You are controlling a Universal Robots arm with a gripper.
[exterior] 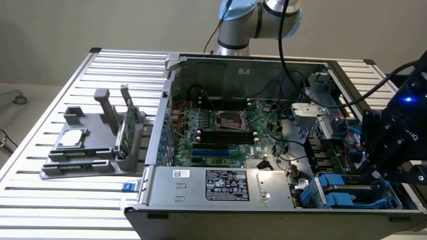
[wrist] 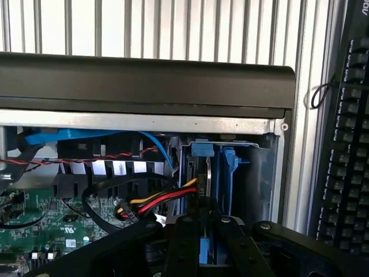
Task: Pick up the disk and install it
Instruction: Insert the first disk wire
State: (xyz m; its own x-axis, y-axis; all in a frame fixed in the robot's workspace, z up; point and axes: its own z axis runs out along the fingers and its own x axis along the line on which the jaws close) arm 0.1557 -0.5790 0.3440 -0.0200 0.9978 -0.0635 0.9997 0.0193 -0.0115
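The disk (wrist: pixel 209 173) stands on edge in its blue plastic frame, inside the drive bay at the corner of the open computer case (exterior: pixel 200 212). My gripper (wrist: pixel 203 245) reaches into that bay, its black fingers (wrist: pixel 183 248) closed on the disk's blue-framed edge, a strip of blue showing between them. In the exterior view the gripper (exterior: pixel 377 172) hangs over the case's bay at the exterior view's right, under the black wrist unit. Most of the disk's metal body is hidden by the bay walls and my fingers.
Red, yellow and black cables (wrist: pixel 164 199) run just beside the bay. More blue drive frames (exterior: pixel 337 192) sit below the gripper. A motherboard (exterior: pixel 220 130) and power supply (exterior: pixel 220 185) fill the case. A keyboard (wrist: pixel 346 150) lies outside. A grey holder (exterior: pixel 83 160) carries a chip (exterior: pixel 72 137) and green card (exterior: pixel 125 132).
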